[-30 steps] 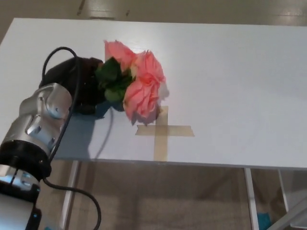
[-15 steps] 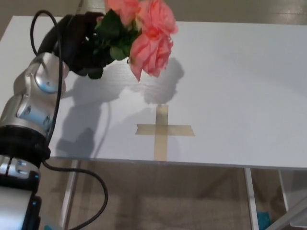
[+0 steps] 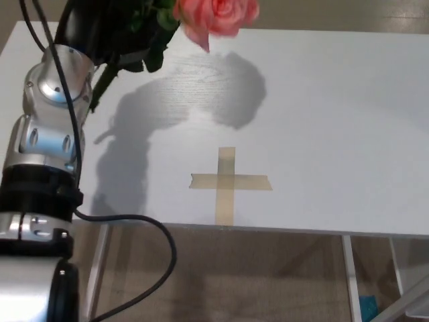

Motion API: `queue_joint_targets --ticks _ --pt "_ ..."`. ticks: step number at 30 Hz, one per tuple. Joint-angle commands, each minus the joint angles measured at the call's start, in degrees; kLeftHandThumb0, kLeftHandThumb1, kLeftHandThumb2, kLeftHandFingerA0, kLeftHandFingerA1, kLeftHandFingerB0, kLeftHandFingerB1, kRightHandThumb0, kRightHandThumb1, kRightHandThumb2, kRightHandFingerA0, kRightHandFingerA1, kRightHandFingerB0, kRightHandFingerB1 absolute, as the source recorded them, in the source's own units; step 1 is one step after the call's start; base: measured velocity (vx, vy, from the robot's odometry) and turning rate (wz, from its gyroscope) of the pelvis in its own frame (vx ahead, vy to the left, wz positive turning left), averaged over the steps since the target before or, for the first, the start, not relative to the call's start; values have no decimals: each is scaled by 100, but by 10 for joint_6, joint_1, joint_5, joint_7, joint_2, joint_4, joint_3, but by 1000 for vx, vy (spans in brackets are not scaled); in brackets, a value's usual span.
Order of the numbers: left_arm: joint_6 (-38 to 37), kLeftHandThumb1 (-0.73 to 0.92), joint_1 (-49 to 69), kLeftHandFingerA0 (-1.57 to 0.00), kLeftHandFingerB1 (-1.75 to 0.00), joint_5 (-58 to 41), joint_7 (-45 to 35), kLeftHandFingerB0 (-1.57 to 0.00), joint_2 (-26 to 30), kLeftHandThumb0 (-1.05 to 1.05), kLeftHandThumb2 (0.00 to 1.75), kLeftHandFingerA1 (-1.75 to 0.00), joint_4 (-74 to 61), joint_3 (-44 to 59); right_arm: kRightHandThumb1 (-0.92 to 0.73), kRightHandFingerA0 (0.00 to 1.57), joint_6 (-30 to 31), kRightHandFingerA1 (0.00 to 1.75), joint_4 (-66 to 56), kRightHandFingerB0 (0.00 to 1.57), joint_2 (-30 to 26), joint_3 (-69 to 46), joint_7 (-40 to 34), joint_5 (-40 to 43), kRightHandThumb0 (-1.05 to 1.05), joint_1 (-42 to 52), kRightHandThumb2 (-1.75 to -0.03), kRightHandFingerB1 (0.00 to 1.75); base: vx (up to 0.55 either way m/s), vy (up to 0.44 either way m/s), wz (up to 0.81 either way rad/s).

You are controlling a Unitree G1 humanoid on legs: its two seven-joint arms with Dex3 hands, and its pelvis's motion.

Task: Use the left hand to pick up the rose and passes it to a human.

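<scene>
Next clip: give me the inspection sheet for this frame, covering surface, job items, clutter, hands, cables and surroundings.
Surface: white table, bare except for a tape cross; shadow of arm and flower falls on it.
Job's things: pink rose lifted off the table, at the top edge of the view, green leaves below it.
Clutter: nothing seen.
Hands: left hand shut on the rose stem, partly cropped; right hand not in view.
Cables: black cable loops along the left arm.
Surroundings: floor beneath, table legs; no person visible.

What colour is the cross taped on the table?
The cross is tan, like masking tape, against the white table. The head view shows it.
</scene>
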Motion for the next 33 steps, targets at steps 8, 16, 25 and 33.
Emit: queue_joint_targets --ticks 8,16,25,33 --pt "205 80 -25 -103 -90 -177 -31 -80 -56 -18 69 -153 -26 120 -71 50 -1 38 3 42 -3 3 1 -5 -39 16 -61 35 0 0 0" --pt "223 81 -34 -104 -84 -195 -42 -83 -74 -17 66 -154 -16 129 -71 50 1 38 3 43 1 2 1 -2 -39 12 -61 35 0 0 0" --pt "248 82 -17 -106 -69 -206 -31 -83 -82 -19 64 -148 -25 110 -71 50 2 38 4 42 5 0 0 -2 -39 13 -61 35 0 0 0" --pt "253 79 -8 -104 -82 -216 -49 -87 -88 -19 63 -150 -24 85 -71 51 2 38 4 42 6 1 -1 -5 -39 9 -61 35 0 0 0"
